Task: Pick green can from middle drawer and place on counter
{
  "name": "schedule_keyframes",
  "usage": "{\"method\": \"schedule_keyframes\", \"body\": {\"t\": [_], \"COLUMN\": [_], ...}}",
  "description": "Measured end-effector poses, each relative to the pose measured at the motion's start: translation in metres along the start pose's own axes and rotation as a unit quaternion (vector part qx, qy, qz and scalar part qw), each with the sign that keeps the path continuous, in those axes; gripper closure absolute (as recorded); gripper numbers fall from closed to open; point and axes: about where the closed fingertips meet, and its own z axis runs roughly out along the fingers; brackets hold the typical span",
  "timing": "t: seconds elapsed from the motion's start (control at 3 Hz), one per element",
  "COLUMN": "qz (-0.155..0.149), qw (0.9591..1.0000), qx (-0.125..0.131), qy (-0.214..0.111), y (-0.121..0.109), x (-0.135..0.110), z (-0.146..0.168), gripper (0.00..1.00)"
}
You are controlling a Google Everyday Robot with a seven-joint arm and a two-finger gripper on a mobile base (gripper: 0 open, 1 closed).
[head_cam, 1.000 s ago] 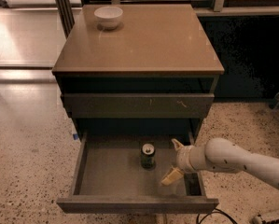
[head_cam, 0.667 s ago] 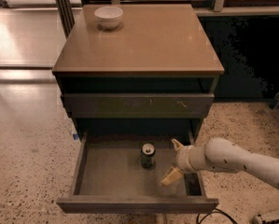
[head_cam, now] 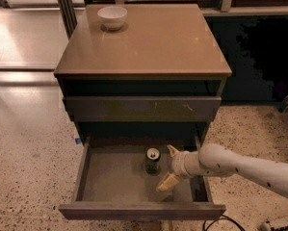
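Note:
The green can (head_cam: 152, 160) stands upright on the grey floor of the open middle drawer (head_cam: 114, 182), right of its centre. My gripper (head_cam: 168, 166) is inside the drawer just right of the can, fingers spread apart, one fingertip (head_cam: 172, 150) behind and one (head_cam: 165, 184) in front. It does not touch the can. The white arm (head_cam: 240, 167) reaches in from the right. The tan counter (head_cam: 153, 42) tops the cabinet above.
A white bowl (head_cam: 112, 17) sits at the counter's back left corner. A shut drawer front with pale scratch marks (head_cam: 143, 108) is above the open drawer. Speckled floor (head_cam: 28, 172) surrounds the cabinet. A dark wall panel (head_cam: 259, 57) is to the right.

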Motion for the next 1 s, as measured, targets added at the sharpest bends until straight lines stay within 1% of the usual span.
{"method": "schedule_keyframes", "body": {"t": [0.33,0.67,1.0], "qz": [0.004,0.015,0.016], "qw": [1.0,0.9996,0.9996], "qx": [0.005,0.025,0.023], "qy": [-0.002,-0.006,-0.009], "y": [-0.001,-0.005,-0.006], "x": [-0.001,-0.003,-0.003], "z": [0.024,0.046,0.049], "gripper": [0.0,0.0,0.0]}}
